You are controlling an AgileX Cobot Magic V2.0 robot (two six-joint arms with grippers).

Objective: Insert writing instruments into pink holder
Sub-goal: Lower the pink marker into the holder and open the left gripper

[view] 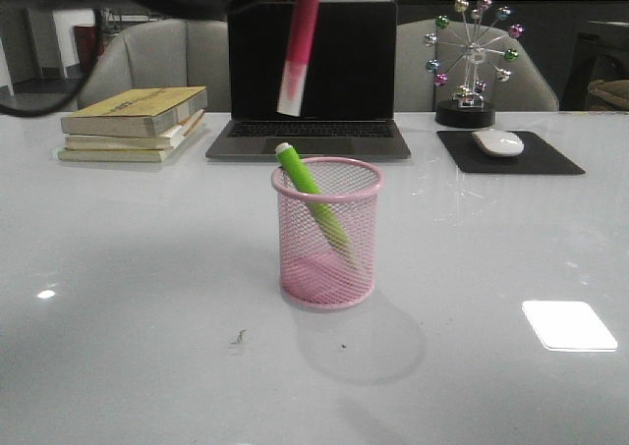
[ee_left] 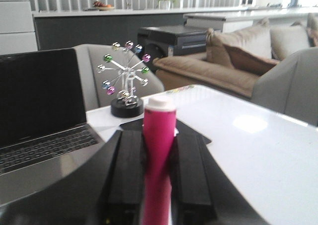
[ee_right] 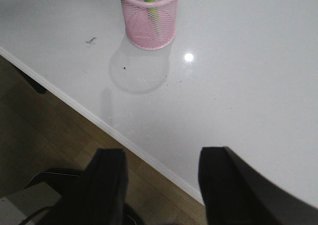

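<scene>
Fingers (ee_left: 130,175) of the left gripper (ee_left: 158,178) are clamped on the magenta pen (view: 299,47), held at frame top above the pink holder (view: 327,234), centre frame, where the green pen (view: 311,192) leans; right gripper (ee_right: 161,185) fingers are spread apart.

You have the mesh pen cup (view: 327,233) at the centre of the front view, standing on the worktop (view: 128,298). One marker (view: 313,201) leans inside it, its upper end over the cup's left rim. A second marker (view: 300,50) hangs top centre, above the cup and in front of the laptop (view: 311,82). The book stack (view: 135,122) lies left of the laptop. To the right, the ferris-wheel ornament (view: 471,64) stands behind the mouse pad (view: 508,152), which carries the mouse (view: 498,142).
</scene>
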